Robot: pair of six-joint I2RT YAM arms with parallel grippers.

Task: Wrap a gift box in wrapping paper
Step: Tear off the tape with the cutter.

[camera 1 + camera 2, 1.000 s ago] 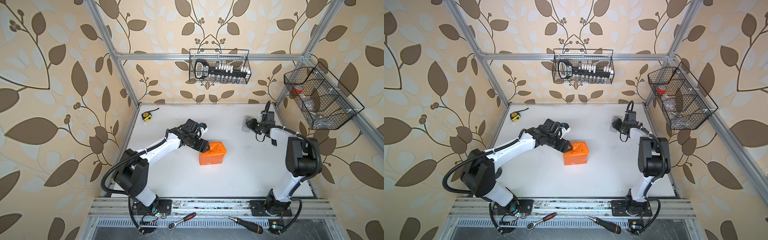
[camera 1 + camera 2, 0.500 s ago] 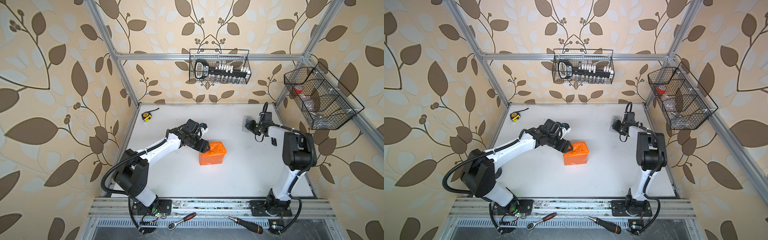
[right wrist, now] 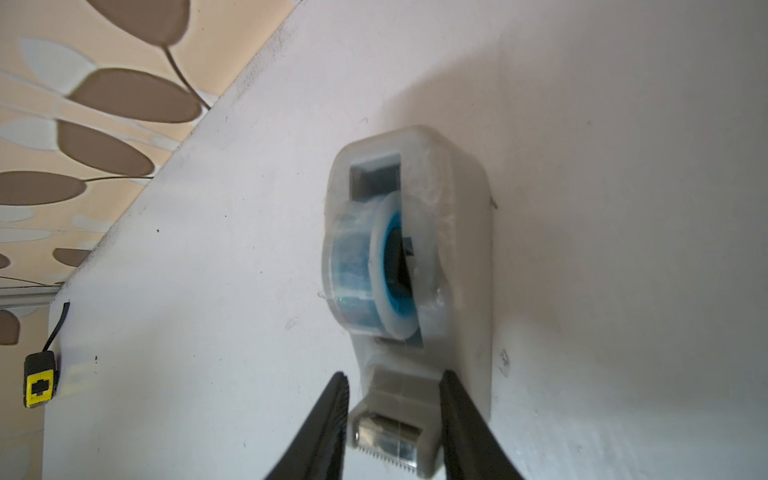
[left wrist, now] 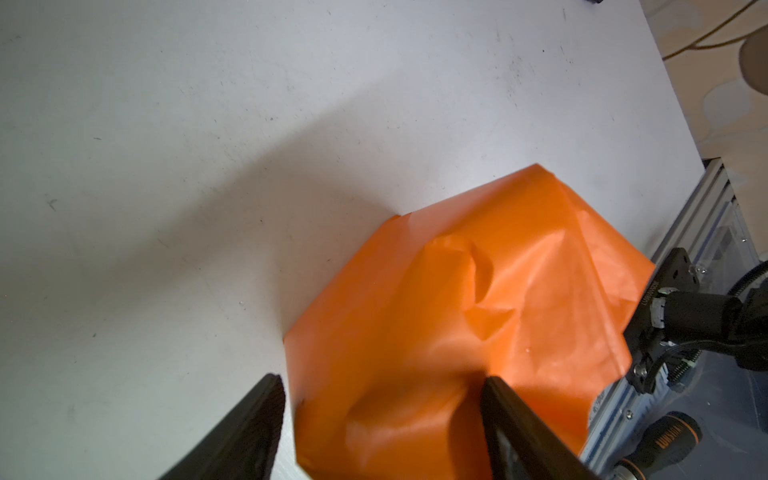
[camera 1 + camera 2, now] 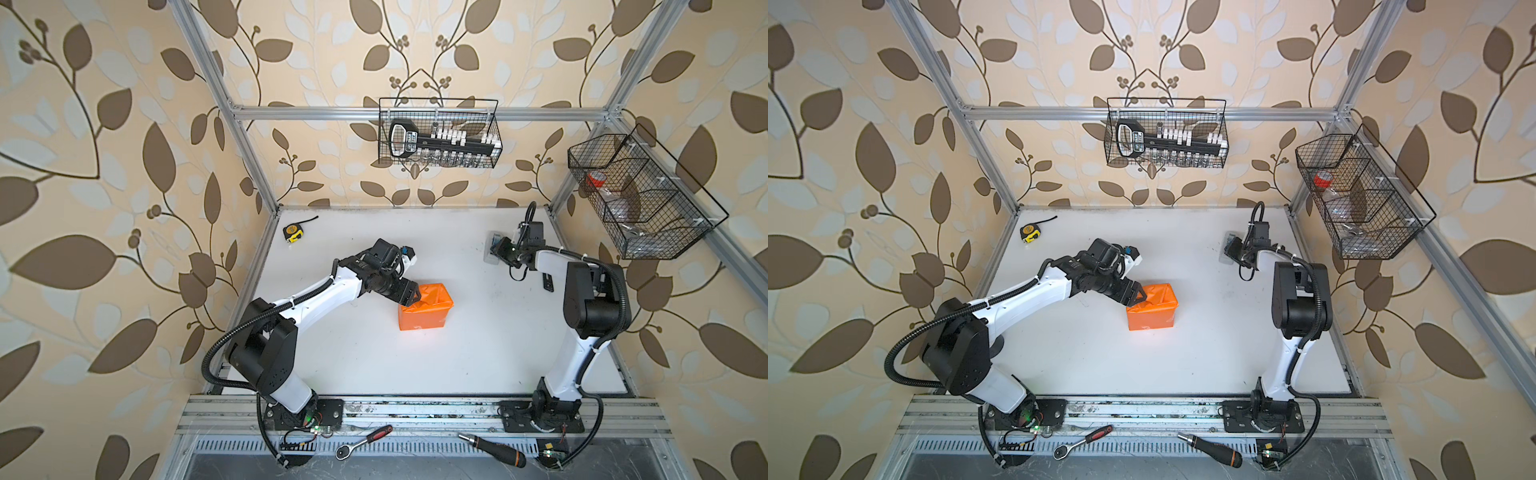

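The wrapping paper (image 5: 428, 311) (image 5: 1152, 313) is orange and creased, folded into a block in the middle of the white table. It hides the gift box. My left gripper (image 5: 411, 296) (image 5: 1140, 296) is open at the block's upper left corner. In the left wrist view the left gripper (image 4: 380, 380) has one finger on the wrapping paper (image 4: 498, 291) and the other over bare table. My right gripper (image 5: 496, 251) (image 3: 394, 376) is at the back right. It is open and narrow, with a jaw on each side of the cutter end of the grey tape dispenser (image 3: 457, 208).
A yellow tape measure (image 5: 292, 232) (image 3: 39, 382) lies at the back left corner. A small black object (image 5: 547, 282) lies by the right arm. Wire baskets hang on the back wall (image 5: 438, 133) and right wall (image 5: 640, 199). A ratchet (image 5: 363, 440) and a screwdriver (image 5: 492, 449) lie on the front rail.
The right arm has swung its elbow in and brought its gripper closer to the tape dispenser, and its jaws have narrowed. The left arm and the orange block have not moved.
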